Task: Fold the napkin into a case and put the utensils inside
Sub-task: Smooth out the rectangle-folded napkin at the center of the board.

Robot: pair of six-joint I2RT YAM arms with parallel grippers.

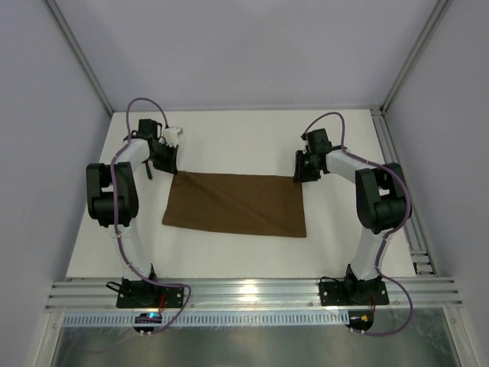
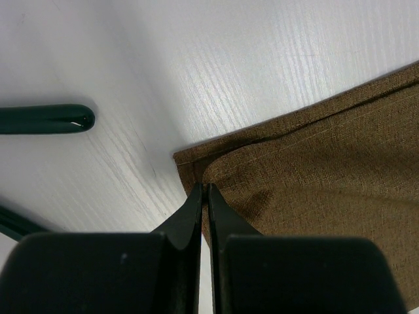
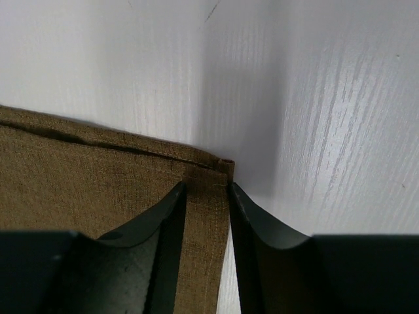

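The dark-brown woven cloth napkin (image 1: pixel 235 203) is one plain colour, unpatterned, with a fine crosshatch weave and a darker hem line. The flat white counter (image 1: pixel 244 145) carries faint pale grain streaks. The left end effector (image 2: pixel 203 190) and the right end effector (image 3: pixel 206 187) are matt black. A slim glossy utensil handle (image 2: pixel 46 119) looks blackish green.

Top cam overhead, far; wrist cams close on napkin (image 1: pixel 237 205) corners

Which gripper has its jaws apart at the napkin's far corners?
The right gripper: its jaws stand apart over the far right corner of the napkin, while the left gripper is shut on the far left corner.
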